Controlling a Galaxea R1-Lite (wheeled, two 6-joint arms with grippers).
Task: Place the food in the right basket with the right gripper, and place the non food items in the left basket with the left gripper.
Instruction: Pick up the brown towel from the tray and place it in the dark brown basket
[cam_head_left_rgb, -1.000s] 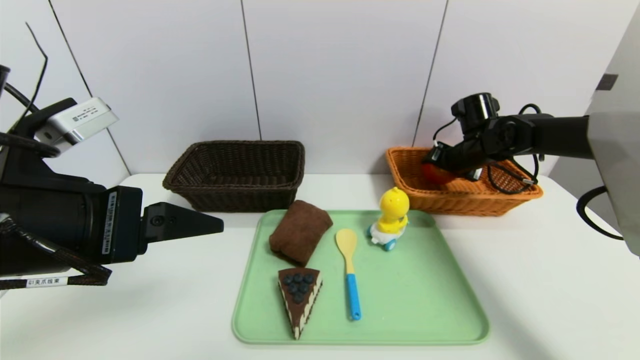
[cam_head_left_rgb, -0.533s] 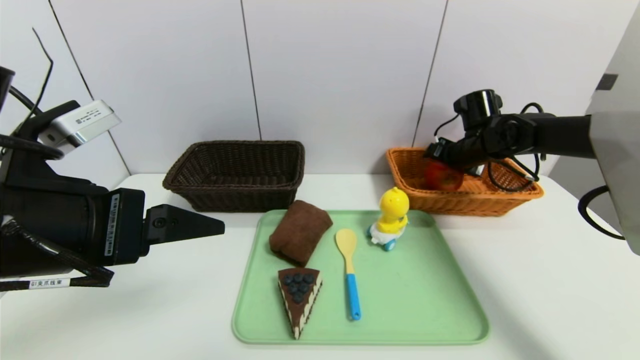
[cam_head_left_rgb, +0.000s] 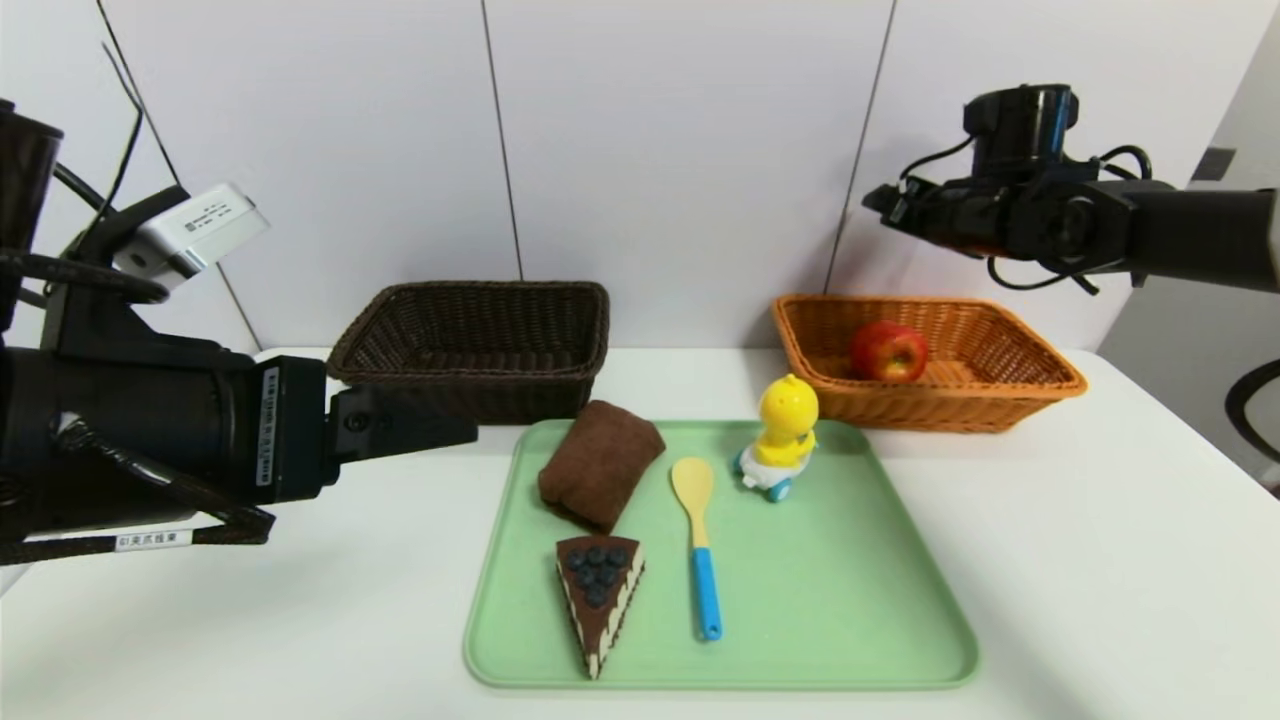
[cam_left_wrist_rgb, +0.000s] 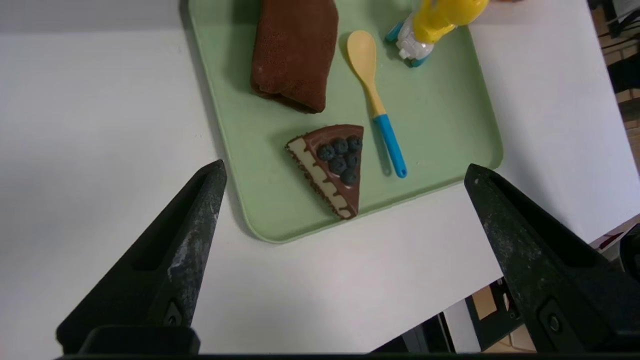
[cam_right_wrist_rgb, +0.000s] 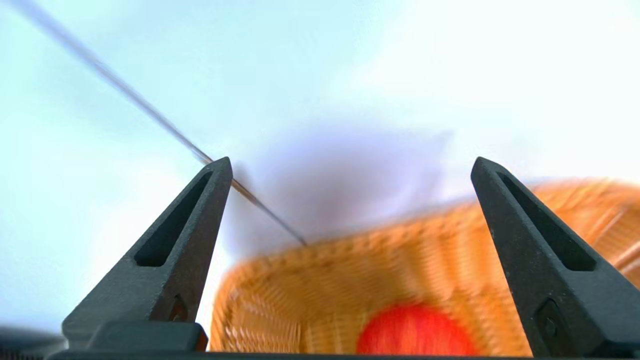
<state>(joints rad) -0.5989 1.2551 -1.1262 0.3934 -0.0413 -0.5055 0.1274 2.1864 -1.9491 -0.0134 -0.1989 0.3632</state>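
Apple (cam_head_left_rgb: 889, 351) sits inside the orange basket (cam_head_left_rgb: 1010, 392), right gripper (cam_right_wrist_rgb: 350, 170) spread empty above it. Only the left wrist view shows the left gripper (cam_left_wrist_rgb: 345, 172) splayed wide beside the green tray (cam_head_left_rgb: 850, 600).

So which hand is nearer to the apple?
The right hand: it hangs open above the apple in the orange basket. The left hand is far across, beside the tray.

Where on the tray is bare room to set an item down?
The tray's right half is bare, from the spoon to the right rim, nearer than the duck toy. The left half is crowded: cloth, cake and spoon lie close together.
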